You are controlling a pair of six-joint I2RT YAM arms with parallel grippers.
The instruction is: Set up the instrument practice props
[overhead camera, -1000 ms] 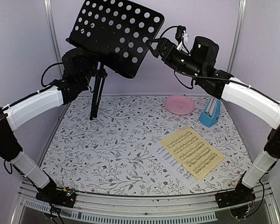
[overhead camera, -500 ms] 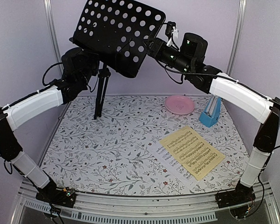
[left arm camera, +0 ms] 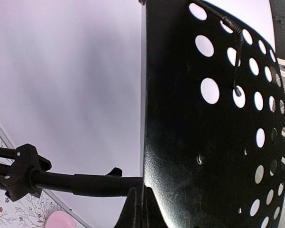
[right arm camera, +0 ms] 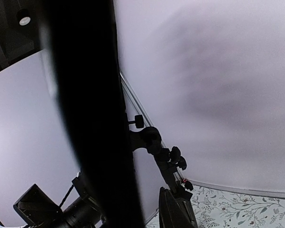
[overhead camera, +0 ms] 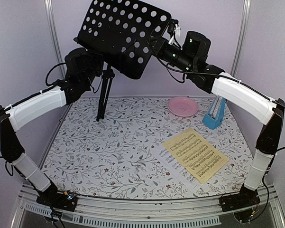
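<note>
The black perforated music stand (overhead camera: 121, 33) is tilted at the back left, its tripod post (overhead camera: 104, 95) over the mat. My left gripper (left arm camera: 143, 202) is shut on the plate's (left arm camera: 204, 142) lower edge. My right gripper (overhead camera: 157, 46) is at the plate's right edge. In the right wrist view the plate (right arm camera: 90, 118) is a dark blur. One finger (right arm camera: 176, 211) stands just right of it and the other is hidden. The pale-yellow sheet (overhead camera: 195, 154) lies at the front right, over a white sheet (overhead camera: 167, 159). The blue metronome (overhead camera: 213, 116) stands behind them.
A pink round plate (overhead camera: 182, 106) lies at the back right, beside the metronome. The floral mat (overhead camera: 109, 152) covers the table. Lilac walls with metal corner posts (overhead camera: 50, 28) close in the back and sides.
My right gripper has moved left onto the plate's right edge and its jaws have narrowed. The stand has shifted slightly right and its plate has tipped up a little.
</note>
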